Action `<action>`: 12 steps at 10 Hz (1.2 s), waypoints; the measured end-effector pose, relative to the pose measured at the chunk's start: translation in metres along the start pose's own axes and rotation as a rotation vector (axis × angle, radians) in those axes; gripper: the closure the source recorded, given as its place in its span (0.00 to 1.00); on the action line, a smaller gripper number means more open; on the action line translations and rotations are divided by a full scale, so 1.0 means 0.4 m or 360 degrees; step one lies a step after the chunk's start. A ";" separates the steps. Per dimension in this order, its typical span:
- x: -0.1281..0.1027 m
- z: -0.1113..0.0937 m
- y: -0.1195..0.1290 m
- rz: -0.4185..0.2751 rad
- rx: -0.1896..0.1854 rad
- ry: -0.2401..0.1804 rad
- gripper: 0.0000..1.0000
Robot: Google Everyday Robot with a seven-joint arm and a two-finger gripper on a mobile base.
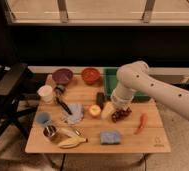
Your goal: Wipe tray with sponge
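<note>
The green tray stands at the back right of the wooden table, and my arm covers its right part. The light-blue sponge lies flat near the table's front edge, apart from everything else. My gripper hangs well above the middle of the table, between an apple and a bunch of grapes. It is just behind the sponge and in front of the tray, open, with nothing in it.
A small dark block stands beside the gripper. Left of it lie a grey-blue cloth, a white cup, a blue cup, a tin and a banana. Purple and red bowls sit at the back, and a red chili on the right.
</note>
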 end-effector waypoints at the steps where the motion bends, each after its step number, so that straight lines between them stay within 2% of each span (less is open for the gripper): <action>1: 0.000 0.000 0.001 -0.0002 0.0000 0.0000 0.20; 2: -0.004 0.001 0.002 -0.0019 -0.0002 0.0002 0.20; 4: 0.008 0.030 0.020 -0.0172 -0.0049 0.0034 0.20; 5: 0.027 0.052 0.027 -0.0300 -0.0074 0.0048 0.20; 6: 0.061 0.090 0.040 -0.0510 -0.0117 0.0060 0.20; 7: 0.087 0.118 0.048 -0.0634 -0.0153 0.0070 0.20; 9: 0.118 0.146 0.049 -0.0722 -0.0199 0.0084 0.20; 12: 0.122 0.149 0.049 -0.0728 -0.0204 0.0086 0.20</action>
